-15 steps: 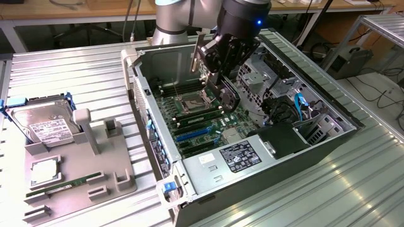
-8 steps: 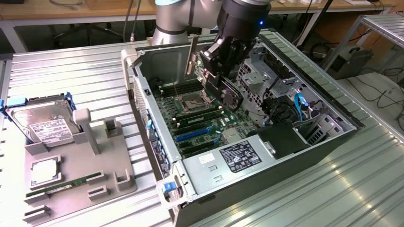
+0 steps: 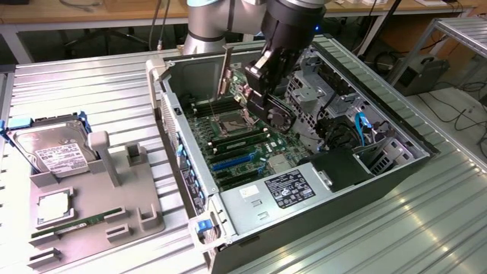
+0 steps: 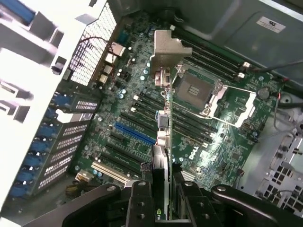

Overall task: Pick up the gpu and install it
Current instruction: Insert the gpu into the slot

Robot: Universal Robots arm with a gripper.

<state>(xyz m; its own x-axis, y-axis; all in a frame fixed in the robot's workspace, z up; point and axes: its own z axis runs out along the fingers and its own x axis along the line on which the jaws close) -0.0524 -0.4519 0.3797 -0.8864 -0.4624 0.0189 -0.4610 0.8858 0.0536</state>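
Ribbed metal worktop (image 3: 91, 85) with an open PC case (image 3: 396, 131) lying on its side, lab benches and cables far behind it. On the exterior view's left there's a grey parts tray (image 3: 91, 228) with a hard drive (image 3: 53, 151) and a RAM stick (image 3: 80, 222) sitting in it.

So where are we: the pick-up half looks done. The hand (image 3: 259, 85) is clamped on the gpu (image 3: 227, 71), holding it on edge inside the case; in the wrist view you can see the card (image 4: 163, 118) edge-on between the two fingers (image 4: 137, 198), silver bracket end pointing away from the hand.

It hangs over the motherboard (image 4: 227, 142), beside the CPU socket (image 4: 199, 90) and above the row of expansion slots, near the blue slot (image 4: 135, 132); can't tell exactly which slot it lines up with.

Install half isn't done as far as I can judge; the card isn't seated in any slot yet.
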